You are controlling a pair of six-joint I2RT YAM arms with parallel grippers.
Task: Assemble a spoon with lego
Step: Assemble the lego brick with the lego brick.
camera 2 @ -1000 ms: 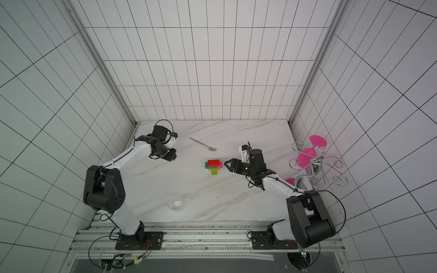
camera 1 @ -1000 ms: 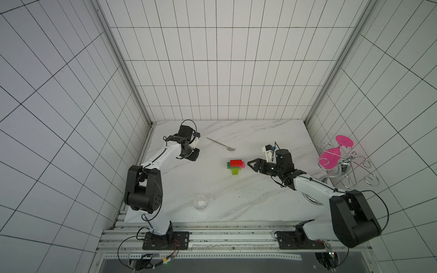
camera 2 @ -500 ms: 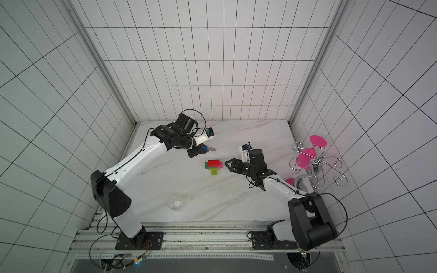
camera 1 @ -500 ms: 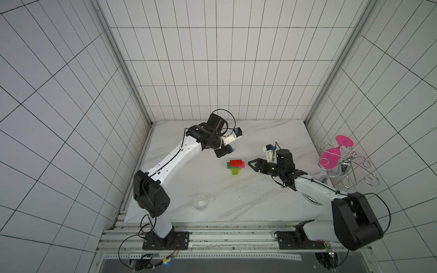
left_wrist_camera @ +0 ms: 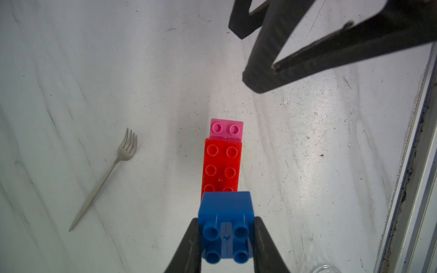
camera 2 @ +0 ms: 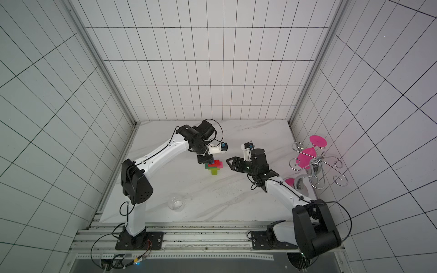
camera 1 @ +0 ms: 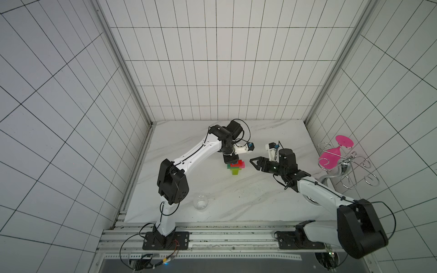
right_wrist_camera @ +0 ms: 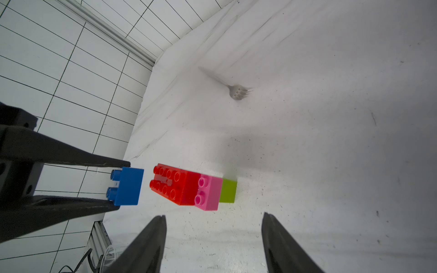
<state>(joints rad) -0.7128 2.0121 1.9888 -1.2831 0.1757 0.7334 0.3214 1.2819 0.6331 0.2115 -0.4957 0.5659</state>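
While its jaws are clamped on the sides of a blue brick (left_wrist_camera: 225, 208), studs turned back toward the wrist, the left end effector (left_wrist_camera: 226, 236) hangs just over one end of the spoon (camera 1: 236, 166), with a narrow gap showing between the blue brick and the red brick (right_wrist_camera: 176, 184) beneath it. That spoon stands upright in the middle of the counter (camera 1: 236, 201), red brick on top, a pink brick (right_wrist_camera: 208, 192) next down, a lime green brick (right_wrist_camera: 228, 191) below that. On its other side the right end effector (right_wrist_camera: 214, 216) sits near, jaws parted about halfway and holding nothing. A metal fork (left_wrist_camera: 127, 149) lies well apart, and a clear glass (camera 1: 200, 202) stands near the counter's front edge.
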